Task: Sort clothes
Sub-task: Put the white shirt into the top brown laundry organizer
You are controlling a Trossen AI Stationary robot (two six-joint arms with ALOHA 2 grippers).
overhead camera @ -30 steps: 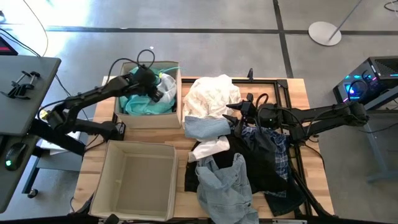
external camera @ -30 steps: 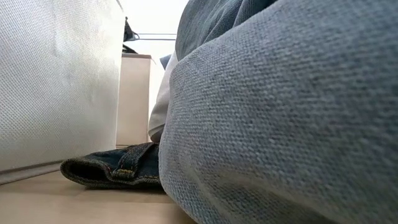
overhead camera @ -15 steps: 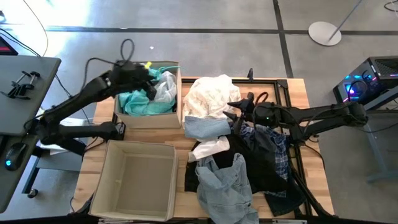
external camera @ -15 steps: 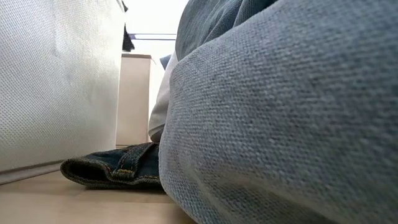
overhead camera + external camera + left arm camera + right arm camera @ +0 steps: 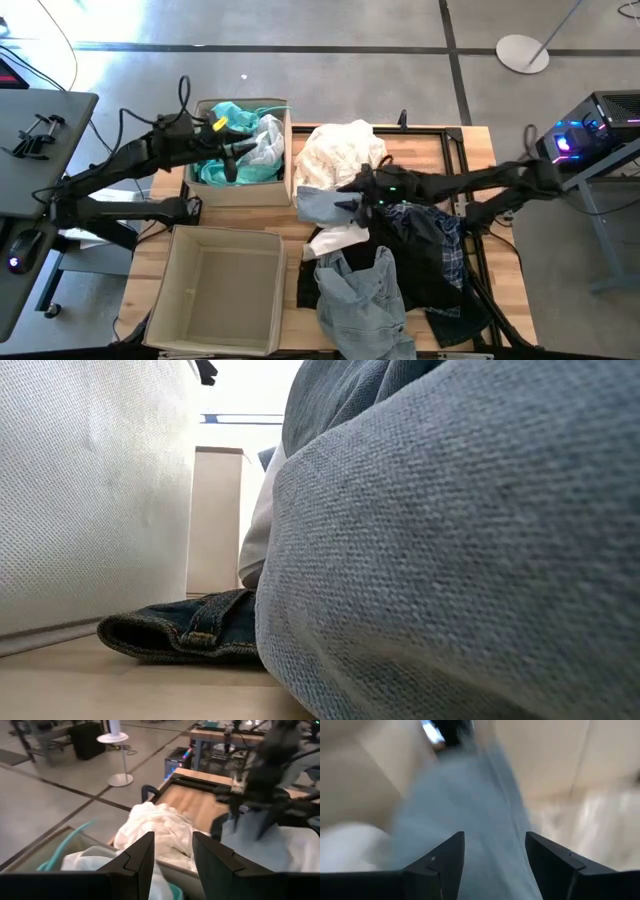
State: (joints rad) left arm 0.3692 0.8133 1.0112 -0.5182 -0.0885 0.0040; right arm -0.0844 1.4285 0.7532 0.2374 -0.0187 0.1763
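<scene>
The clothes lie heaped on the table's right half: a cream garment at the far side, a pale blue denim piece, black cloth, navy-white plaid and pale denim at the near edge. The far bin holds turquoise and white clothes. My left gripper hangs open above that bin with nothing between its fingers. My right gripper is open just over the pale blue denim piece, at the cream garment's near edge.
An empty beige bin stands at the near left beside the pile. In the low view its wall fills the left, a dark denim hem lies on the tabletop, and pale denim blocks the right.
My left gripper has risen out of the far bin and drawn back toward the table's left edge, tipping up from pointing down to nearly level. My right gripper has gone down and toward the table's left edge, from beside the plaid cloth to over the pale blue denim piece.
</scene>
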